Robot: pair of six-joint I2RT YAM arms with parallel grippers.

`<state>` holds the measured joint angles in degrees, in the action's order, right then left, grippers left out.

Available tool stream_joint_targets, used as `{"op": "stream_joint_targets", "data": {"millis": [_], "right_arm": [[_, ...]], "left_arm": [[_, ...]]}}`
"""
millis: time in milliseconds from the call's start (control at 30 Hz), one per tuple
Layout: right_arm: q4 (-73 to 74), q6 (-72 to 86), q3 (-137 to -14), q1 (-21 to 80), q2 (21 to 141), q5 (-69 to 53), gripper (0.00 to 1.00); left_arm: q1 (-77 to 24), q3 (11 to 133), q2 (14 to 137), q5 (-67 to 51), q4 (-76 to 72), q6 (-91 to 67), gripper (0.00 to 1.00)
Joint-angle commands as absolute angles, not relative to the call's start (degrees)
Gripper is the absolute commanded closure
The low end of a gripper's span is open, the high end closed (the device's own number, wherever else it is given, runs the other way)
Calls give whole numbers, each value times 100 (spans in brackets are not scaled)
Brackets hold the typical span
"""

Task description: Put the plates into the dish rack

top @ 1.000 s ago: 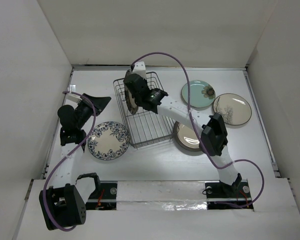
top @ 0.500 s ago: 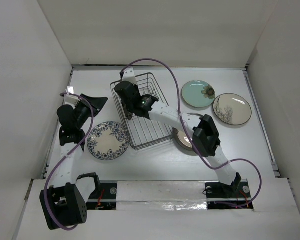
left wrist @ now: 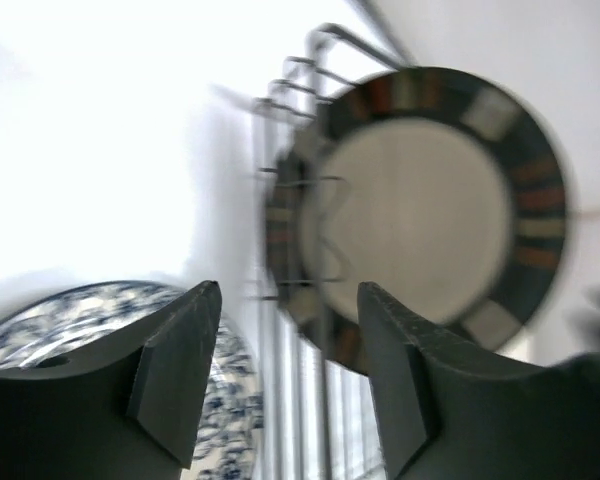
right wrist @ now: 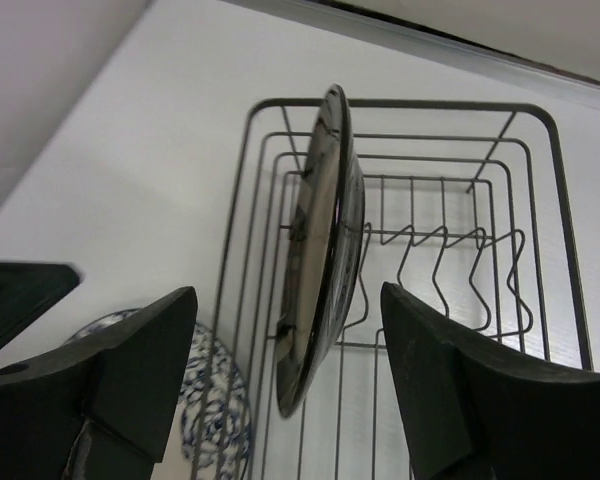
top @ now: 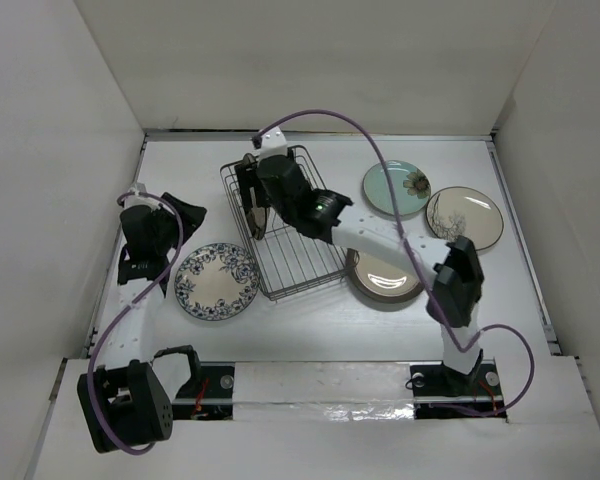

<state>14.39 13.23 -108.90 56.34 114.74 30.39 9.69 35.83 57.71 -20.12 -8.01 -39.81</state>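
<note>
My right gripper (right wrist: 285,385) hung over the dish rack (top: 280,222), jaws apart and empty, having let go of the dark brown plate (right wrist: 320,250), which stood upright among the tines. My left gripper (left wrist: 285,375) gaped empty beside the floral plate (top: 217,281); three plates (top: 385,276) lay right.

Dark brown plate (right wrist: 320,250) in dark wire rack (right wrist: 540,200); blue-and-white floral plate (top: 217,281) below the left tool (left wrist: 280,370)

Your white table (top: 310,320) carries the wire dish rack (top: 305,265), a blue floral plate (top: 216,281), brown-rimmed plate (top: 385,280), teal plate (top: 392,187) and branch-motif plate (top: 465,218).
</note>
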Motion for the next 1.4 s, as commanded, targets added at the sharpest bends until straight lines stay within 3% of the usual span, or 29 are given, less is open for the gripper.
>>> {"op": "stream_joint_targets", "data": {"millis": [0,133,500,900,1133,1367], "right_arm": [[442,1265,-10008,5625,10138,2005,19],[-165,1467,-8513,5625,8926,1819,19],[-474,1863,-6136,5002,6725,1635,20],[-553,2065,-5678,3780,6522,721,23],[-580,2074,-5660,3647,6557,650,24],[-589,2083,-5660,3647,6627,642,24]], "left_arm": [[958,3850,5468,-480,471,-3559,39],[958,3832,5598,315,1405,-3832,23],[1151,4192,6388,1098,3198,-3911,27],[1151,4070,7689,712,3200,-3806,29],[1151,3683,7708,256,2489,-4086,40],[1511,3472,7647,449,1961,-4412,40]]}}
